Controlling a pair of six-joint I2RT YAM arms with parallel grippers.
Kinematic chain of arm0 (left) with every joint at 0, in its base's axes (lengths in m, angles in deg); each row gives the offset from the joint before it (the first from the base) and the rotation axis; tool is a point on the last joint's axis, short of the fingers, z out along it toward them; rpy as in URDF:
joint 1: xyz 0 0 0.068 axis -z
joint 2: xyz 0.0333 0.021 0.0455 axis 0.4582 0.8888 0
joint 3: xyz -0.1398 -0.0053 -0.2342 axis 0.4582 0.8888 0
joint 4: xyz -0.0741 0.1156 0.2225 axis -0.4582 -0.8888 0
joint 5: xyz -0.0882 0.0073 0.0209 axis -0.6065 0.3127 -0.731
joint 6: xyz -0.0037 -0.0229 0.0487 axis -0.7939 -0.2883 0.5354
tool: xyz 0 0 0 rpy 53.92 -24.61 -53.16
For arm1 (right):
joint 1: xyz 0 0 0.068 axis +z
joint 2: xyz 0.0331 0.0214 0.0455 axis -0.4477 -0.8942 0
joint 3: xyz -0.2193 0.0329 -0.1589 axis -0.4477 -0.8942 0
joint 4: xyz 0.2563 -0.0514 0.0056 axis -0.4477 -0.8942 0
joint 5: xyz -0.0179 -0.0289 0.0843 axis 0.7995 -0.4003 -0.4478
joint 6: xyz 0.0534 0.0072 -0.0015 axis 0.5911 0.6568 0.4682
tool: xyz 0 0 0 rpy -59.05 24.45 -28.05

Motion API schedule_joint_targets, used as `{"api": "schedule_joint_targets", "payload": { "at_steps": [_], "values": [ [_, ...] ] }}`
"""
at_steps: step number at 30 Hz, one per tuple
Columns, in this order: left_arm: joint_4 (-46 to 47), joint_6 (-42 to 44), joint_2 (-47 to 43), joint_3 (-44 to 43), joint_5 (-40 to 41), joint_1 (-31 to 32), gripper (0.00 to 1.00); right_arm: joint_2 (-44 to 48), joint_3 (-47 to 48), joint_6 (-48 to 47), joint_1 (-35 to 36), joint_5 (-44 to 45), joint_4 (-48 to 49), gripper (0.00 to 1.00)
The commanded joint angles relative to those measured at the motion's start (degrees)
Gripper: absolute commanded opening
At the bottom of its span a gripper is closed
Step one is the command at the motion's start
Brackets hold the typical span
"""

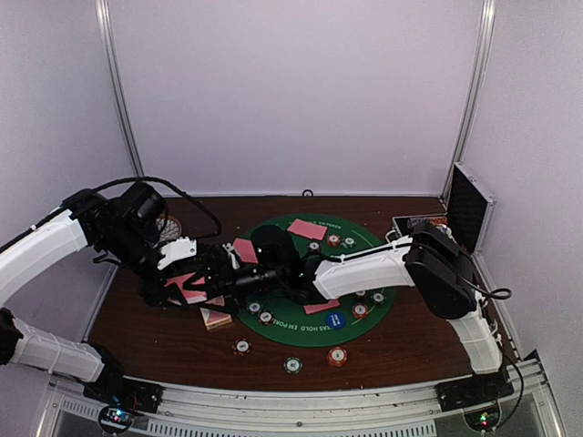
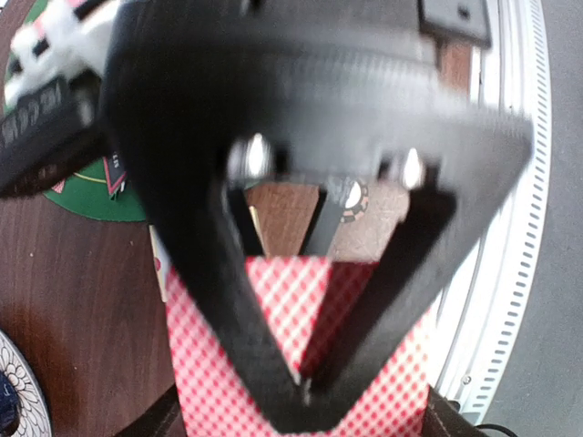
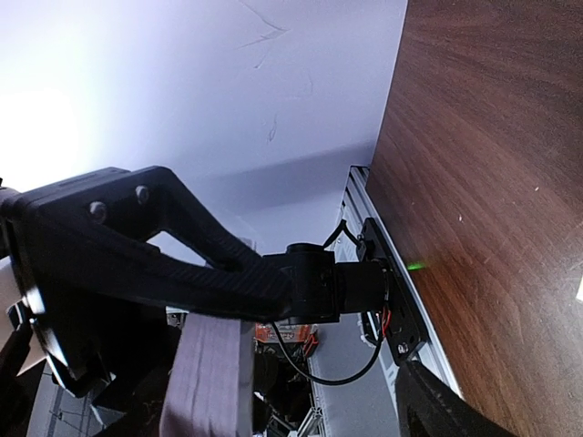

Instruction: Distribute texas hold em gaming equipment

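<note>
Left hand (image 2: 301, 396) on half-hidden cards (image 2: 214, 364)

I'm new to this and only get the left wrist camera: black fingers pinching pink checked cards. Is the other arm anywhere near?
Observer: Yes. From above, the right arm stretches across the green mat, reaching close to the left fingers and their cards.
Visitor: Are any cards out on that mat?
Observer: At least two, pink side up: a far card and a near card.
Visitor: Any chips off the mat?
Observer: Three chips lie on the table in front of the mat.
</note>
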Motion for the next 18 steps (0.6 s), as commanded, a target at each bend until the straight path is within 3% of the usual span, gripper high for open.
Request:
{"api": "schedule_joint_targets", "payload": {
  "at_steps": [1, 18],
  "values": [
    [1.0, 0.3, -1.2, -1.2, -1.4, -0.3, 0.0, 4.1, -5.0, -0.7, -1.5, -0.6, -0.8, 0.73],
    [1.1, 0.1, -1.3, -0.8, -1.4, -0.3, 0.0, 13.0, -9.5, -2.6, -3.5, -1.7, -3.9, 0.57]
  ]
}}
